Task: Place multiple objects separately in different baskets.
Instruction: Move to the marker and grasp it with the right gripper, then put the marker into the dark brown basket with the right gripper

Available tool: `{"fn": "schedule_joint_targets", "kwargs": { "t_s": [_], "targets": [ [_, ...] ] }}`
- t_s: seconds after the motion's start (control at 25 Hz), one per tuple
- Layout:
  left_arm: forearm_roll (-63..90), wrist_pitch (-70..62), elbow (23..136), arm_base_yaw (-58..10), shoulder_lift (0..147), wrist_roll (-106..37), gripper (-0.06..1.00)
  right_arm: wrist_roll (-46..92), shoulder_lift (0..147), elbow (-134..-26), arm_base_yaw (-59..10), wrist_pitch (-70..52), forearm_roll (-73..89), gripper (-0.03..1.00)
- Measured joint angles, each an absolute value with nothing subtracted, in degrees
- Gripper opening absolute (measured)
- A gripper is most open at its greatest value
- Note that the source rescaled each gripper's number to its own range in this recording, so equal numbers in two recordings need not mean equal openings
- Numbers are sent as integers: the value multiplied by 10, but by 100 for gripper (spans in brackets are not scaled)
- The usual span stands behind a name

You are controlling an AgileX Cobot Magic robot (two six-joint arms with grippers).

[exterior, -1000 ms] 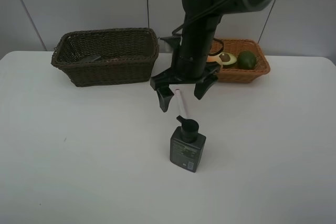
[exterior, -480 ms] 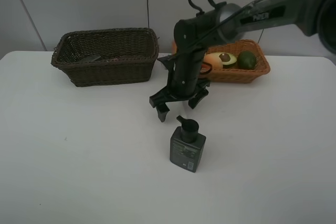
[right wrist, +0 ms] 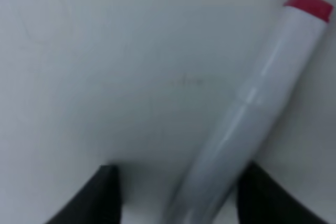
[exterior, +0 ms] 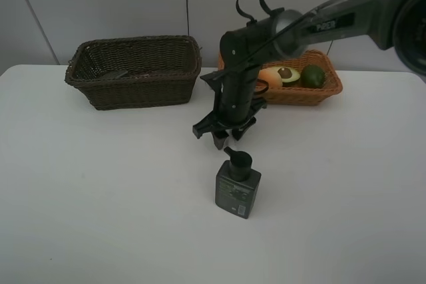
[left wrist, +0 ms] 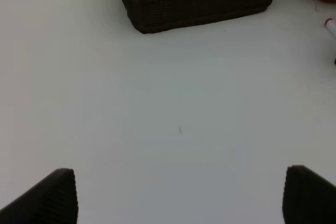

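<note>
The deep dark brown woven wicker basket (exterior: 133,81) stands at the back left of the white table (exterior: 93,191). A dark flat item (exterior: 117,73) lies inside it, too unclear to name. The shallower orange-tan wicker basket (exterior: 319,92) at the back right holds a halved avocado (exterior: 287,75), a round dark green fruit (exterior: 313,75) and an orange-red fruit (exterior: 269,76), side by side.

The right claw (exterior: 225,139) is down at the table, with the dark pump bottle (exterior: 237,187) standing upright just in front of it. Its wrist view shows the white marker with a red cap (right wrist: 252,114) lying on the table between the two dark fingers (right wrist: 107,195). The jaws are partly drawn in: one finger is right beside the barrel, and the other is a gap away, so nothing is clamped. The left claw (left wrist: 177,195) is spread wide and empty over the table.

A second ago the right claw hung higher with its fingers splayed wide, and the marker was plain in the high view. Now the claw is lower and narrower and hides the marker there. The baskets and the bottle have not moved.

White lettering on the right arm (exterior: 326,23) appears to read "PiPER". The bottle's label print is too small to read.
</note>
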State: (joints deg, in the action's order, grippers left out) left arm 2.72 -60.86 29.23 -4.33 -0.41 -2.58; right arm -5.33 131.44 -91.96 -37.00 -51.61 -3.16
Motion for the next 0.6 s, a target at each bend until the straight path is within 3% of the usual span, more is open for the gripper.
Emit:
{"fn": "schedule_joint_targets", "kwargs": {
  "t_s": [0.08, 0.12, 0.36, 0.6],
  "targets": [
    [27, -609, 292, -43, -4, -26, 100, -53, 1314, -920, -370, -519, -32, 2],
    [27, -609, 292, -43, -4, -26, 100, -53, 1314, -920, -370, -519, -31, 0],
    [27, -609, 292, -43, -4, -26, 100, -53, 1293, -919, -370, -522, -30, 0],
    [27, -609, 292, -43, -4, -26, 100, -49, 1181, -918, -370, -470, -29, 0]
  ]
}}
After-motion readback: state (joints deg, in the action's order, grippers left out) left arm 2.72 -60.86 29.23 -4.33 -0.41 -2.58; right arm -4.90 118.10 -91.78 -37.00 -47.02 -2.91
